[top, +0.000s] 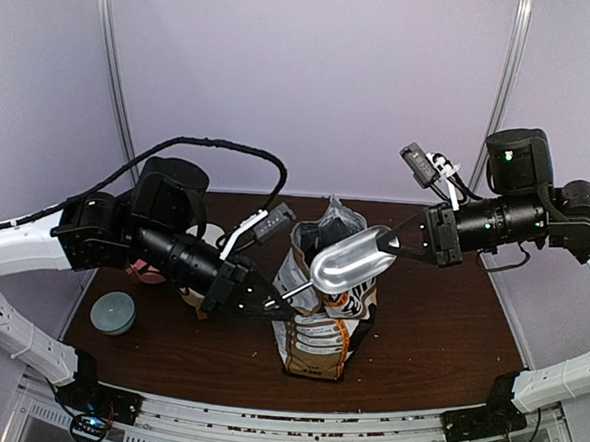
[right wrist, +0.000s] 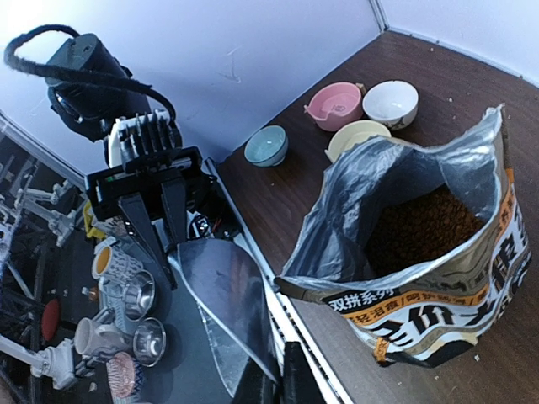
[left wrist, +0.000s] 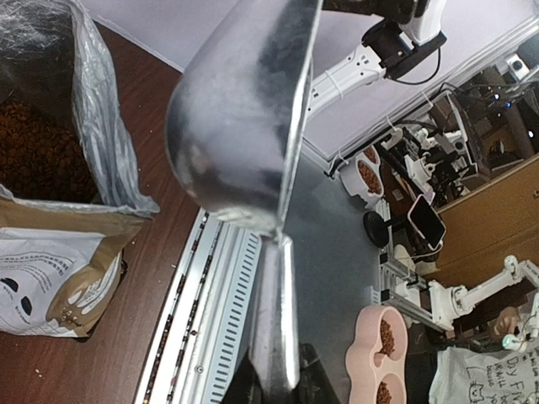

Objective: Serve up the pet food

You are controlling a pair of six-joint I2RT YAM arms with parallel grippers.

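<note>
The scoop [top: 348,259], gripped by its handle in the left gripper [top: 280,299] and by its lip in the right gripper, should be lowered mouth-first into the kibble [right wrist: 421,227] lying inside the open bag [top: 321,318] by the table's [top: 439,330] near edge.

bag [right wrist: 438,307] label reads chinese "双拼系列".

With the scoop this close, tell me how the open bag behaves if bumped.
The bag stands tall, so a high push may tip it, though kibble weighs it down. Its crinkled top looks floppy, likely folding under the scoop.
</note>
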